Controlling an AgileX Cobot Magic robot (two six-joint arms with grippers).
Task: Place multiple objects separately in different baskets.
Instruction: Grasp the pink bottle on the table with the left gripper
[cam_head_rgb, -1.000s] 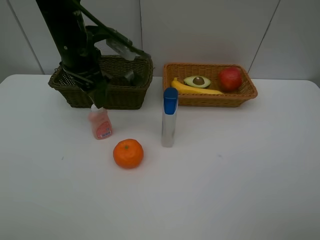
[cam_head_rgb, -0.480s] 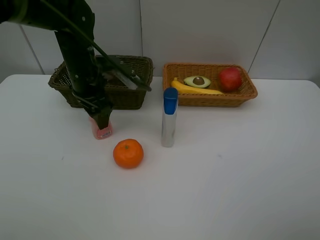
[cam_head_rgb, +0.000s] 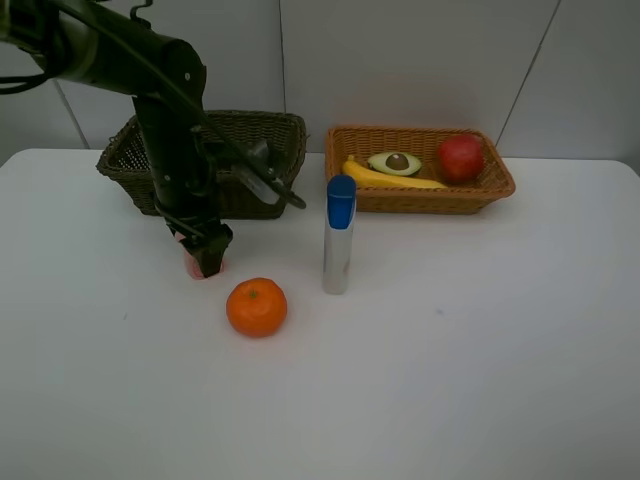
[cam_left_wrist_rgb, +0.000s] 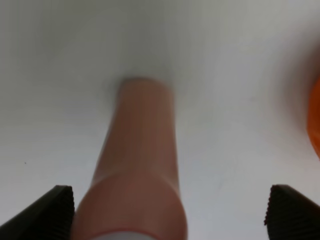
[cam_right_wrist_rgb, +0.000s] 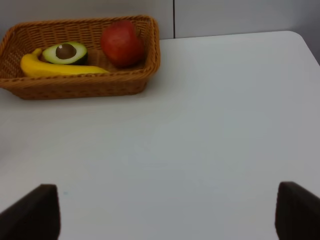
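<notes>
The pink bottle (cam_head_rgb: 196, 266) stands on the table in front of the dark basket (cam_head_rgb: 285, 125), mostly hidden by my left gripper (cam_head_rgb: 207, 255). In the left wrist view that gripper (cam_left_wrist_rgb: 170, 215) is open, with the bottle (cam_left_wrist_rgb: 137, 165) between its wide-apart fingertips (cam_left_wrist_rgb: 50, 210) and not touching them. The orange (cam_head_rgb: 256, 306) lies just right of the bottle, and the silver blue-capped tube (cam_head_rgb: 339, 247) stands upright beyond it. The light basket (cam_head_rgb: 420, 202) holds the banana (cam_head_rgb: 390, 180), avocado half (cam_head_rgb: 395, 162) and apple (cam_head_rgb: 460, 157). My right gripper (cam_right_wrist_rgb: 165, 212) is open over bare table.
The orange (cam_left_wrist_rgb: 316, 120) shows at the edge of the left wrist view, close to one finger. The white table (cam_head_rgb: 480, 350) stretches to the front and right. A grey wall stands behind both baskets.
My left arm has come down from the dark basket's front edge, and its open fingers now straddle the pink bottle. Nothing else has moved.
</notes>
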